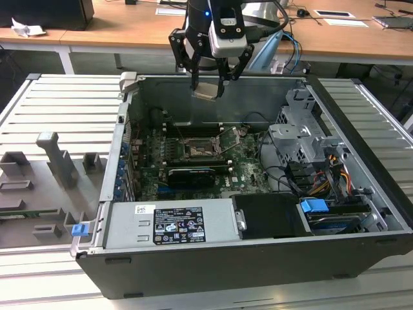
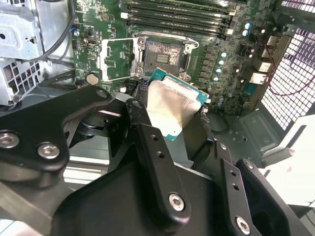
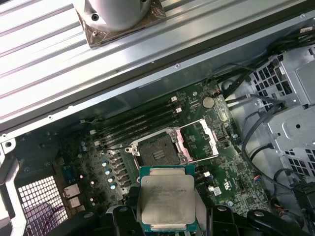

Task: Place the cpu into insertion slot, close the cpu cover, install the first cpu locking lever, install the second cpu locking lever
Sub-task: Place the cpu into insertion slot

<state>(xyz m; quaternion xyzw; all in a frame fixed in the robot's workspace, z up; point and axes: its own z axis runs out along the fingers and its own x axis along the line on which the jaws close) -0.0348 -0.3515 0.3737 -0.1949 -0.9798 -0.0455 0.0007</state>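
Note:
My gripper [image 1: 208,87] hangs above the board inside the open computer case, shut on the cpu [image 1: 206,89]. In both wrist views the cpu [image 2: 174,105] [image 3: 166,199] is a pale metal-faced square with a green edge, clamped between the black fingers [image 2: 142,132]. Below it the insertion slot [image 1: 197,150] [image 2: 165,54] [image 3: 156,150] lies bare on the green board. The cpu cover [image 1: 231,139] [image 2: 115,59] [image 3: 199,140] is swung open beside the slot, toward the exterior view's right. The cpu is well above the slot and apart from it.
Long black memory slots [image 3: 140,120] run behind the socket. A power supply box [image 1: 171,223] fills the case's front, and a drive cage [image 1: 303,135] with cables stands at the exterior view's right. Grey fixtures [image 1: 58,158] sit on the ribbed table at the left.

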